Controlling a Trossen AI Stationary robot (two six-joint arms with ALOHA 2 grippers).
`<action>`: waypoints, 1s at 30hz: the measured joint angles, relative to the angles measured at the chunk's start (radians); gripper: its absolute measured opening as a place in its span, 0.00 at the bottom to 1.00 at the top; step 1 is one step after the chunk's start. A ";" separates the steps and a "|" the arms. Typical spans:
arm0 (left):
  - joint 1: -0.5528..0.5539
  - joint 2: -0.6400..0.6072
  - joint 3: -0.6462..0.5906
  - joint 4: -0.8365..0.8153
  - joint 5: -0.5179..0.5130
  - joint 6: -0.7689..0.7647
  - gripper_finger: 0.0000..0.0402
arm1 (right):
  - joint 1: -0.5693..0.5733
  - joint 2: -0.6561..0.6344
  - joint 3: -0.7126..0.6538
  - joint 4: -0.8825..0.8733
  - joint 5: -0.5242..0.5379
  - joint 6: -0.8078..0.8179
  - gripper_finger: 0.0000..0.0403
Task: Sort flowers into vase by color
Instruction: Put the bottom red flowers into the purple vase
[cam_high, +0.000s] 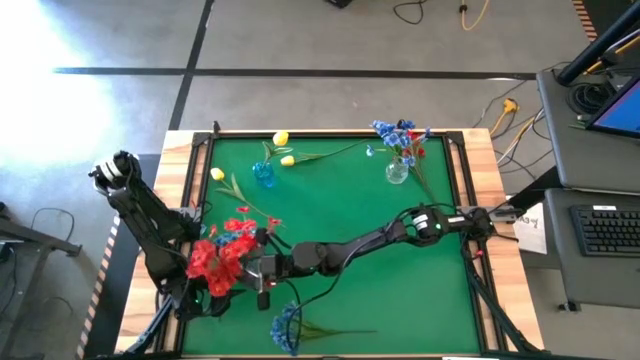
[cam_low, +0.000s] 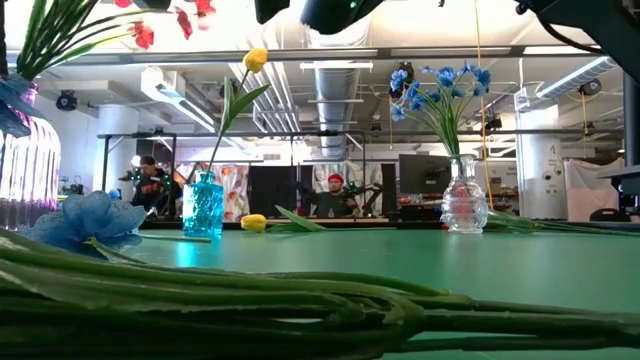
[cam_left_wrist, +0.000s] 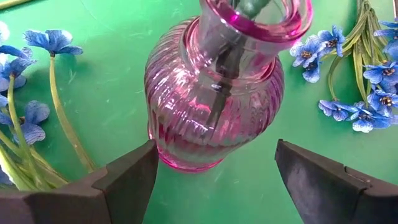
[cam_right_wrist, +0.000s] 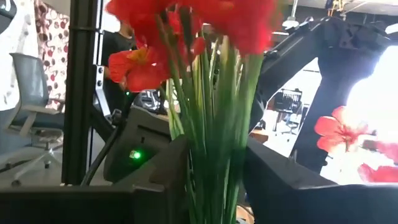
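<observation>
A bunch of red flowers (cam_high: 220, 258) stands upright in a pink ribbed vase (cam_left_wrist: 211, 106) near the table's near left. My right gripper (cam_right_wrist: 214, 155) reaches in from the table's right and is opening around the bunch's green stems. My left gripper (cam_left_wrist: 214, 155) is open, one finger on each side of the vase's base; whether a finger touches the glass I cannot tell. Blue flowers (cam_high: 400, 135) stand in a clear vase (cam_high: 397, 172). One yellow flower (cam_low: 256, 58) stands in a blue vase (cam_high: 265, 175). Loose blue flowers (cam_high: 288, 325) lie on the mat. My right gripper is letting go of the bundle of green stems (cam_right_wrist: 211, 180) between its two fingers, below the red blossoms. The fingers (cam_right_wrist: 273, 177) come roughly level from the table's right and lie across the stems. The bunch stands upright, and its lower ends go down into the pink vase's neck (cam_left_wrist: 249, 9).
Loose yellow flowers (cam_high: 287, 158) lie at the far left of the green mat (cam_high: 350, 210), near the blue vase. The loose blue flowers' long stems (cam_low: 300, 300) stretch along the near edge. People sit in the room beyond the table.
</observation>
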 joint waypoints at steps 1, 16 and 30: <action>0.000 0.000 0.000 0.002 0.000 -0.002 0.77 | 0.003 -0.007 0.000 -0.016 0.002 -0.003 0.36; 0.000 -0.002 0.046 -0.027 0.021 -0.008 0.77 | 0.017 -0.091 0.005 -0.290 0.079 -0.001 0.57; -0.001 -0.003 0.184 -0.254 0.062 -0.007 0.77 | 0.018 -0.146 0.005 -0.447 0.080 0.049 0.77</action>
